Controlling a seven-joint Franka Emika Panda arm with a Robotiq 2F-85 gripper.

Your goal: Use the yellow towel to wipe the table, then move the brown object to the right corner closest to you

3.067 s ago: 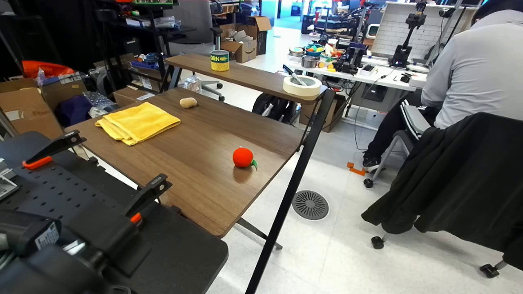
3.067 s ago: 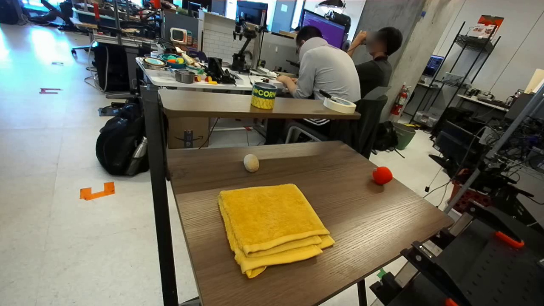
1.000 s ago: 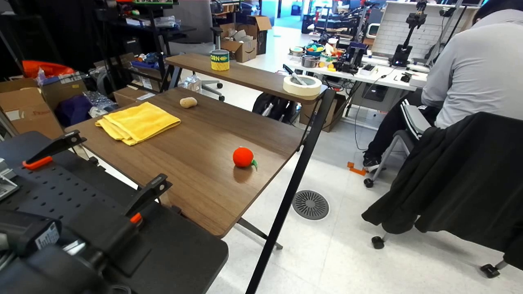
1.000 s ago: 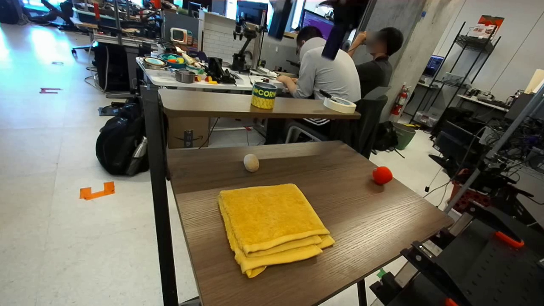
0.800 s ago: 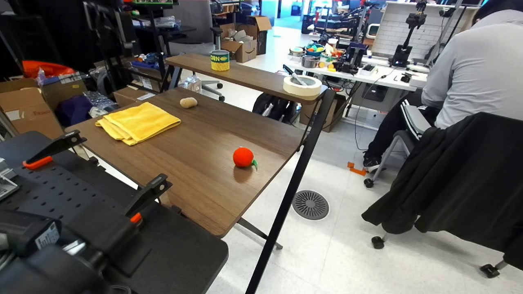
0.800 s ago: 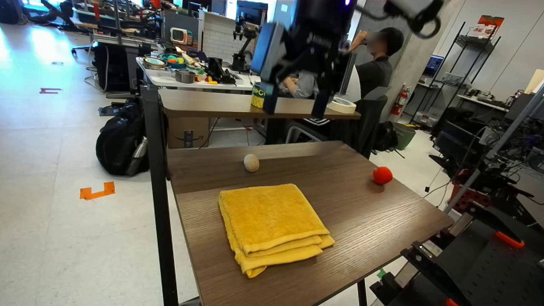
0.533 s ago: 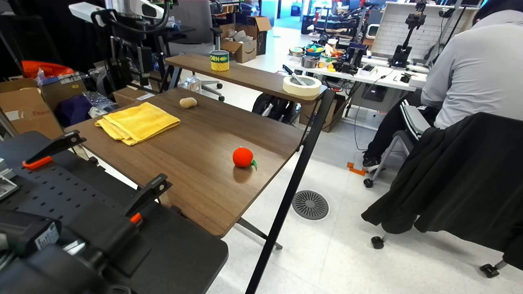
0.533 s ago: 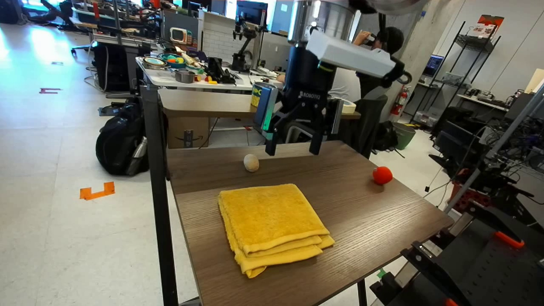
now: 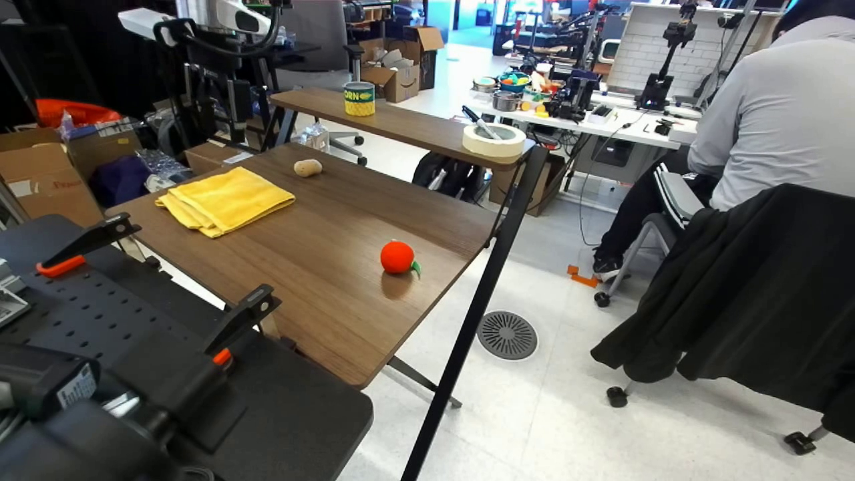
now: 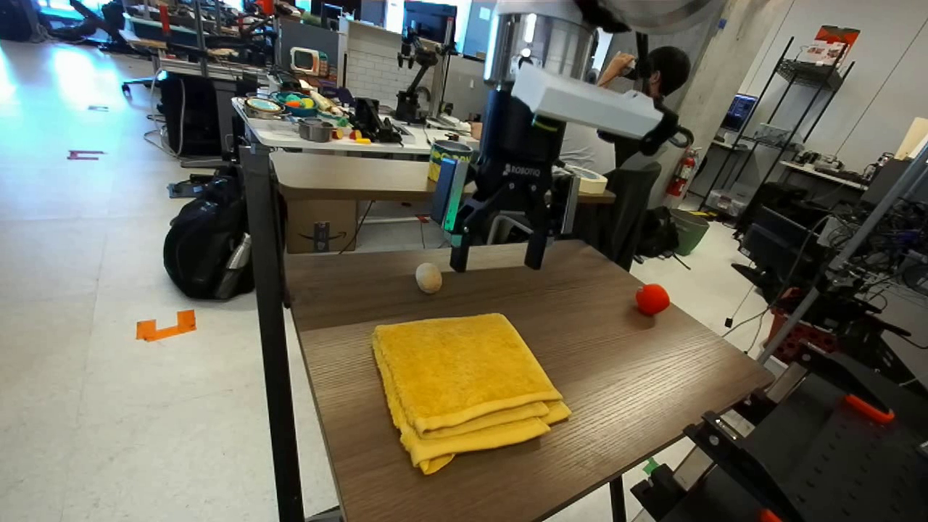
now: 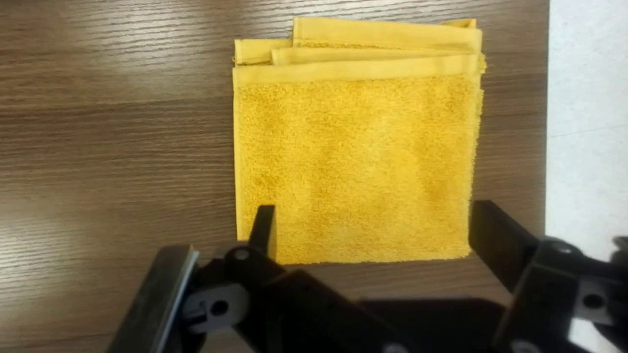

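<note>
The yellow towel (image 9: 227, 200) lies folded flat on the brown wooden table (image 9: 320, 274), near one edge. It also shows in an exterior view (image 10: 471, 377) and fills the middle of the wrist view (image 11: 353, 147). The brown object (image 9: 308, 168), potato-like and rounded, lies beside the towel; it also shows in an exterior view (image 10: 428, 278) and is out of the wrist view. My gripper (image 10: 497, 259) points down, open and empty, in the air above the table. In the wrist view my gripper (image 11: 374, 206) has its fingers spread about as wide as the towel, apart from it.
A red ball with a green leaf (image 9: 397, 258) sits near another table edge. A raised shelf (image 9: 414, 130) behind the table bears a corn can (image 9: 359, 99) and a tape roll (image 9: 494, 141) with a marker. A black platform (image 9: 287, 407) with clamps (image 9: 247, 314) adjoins the table.
My arm has come down into both exterior views from above, gripper open. In the last half second it has sunk only slightly. The towel, brown object and red ball have not moved.
</note>
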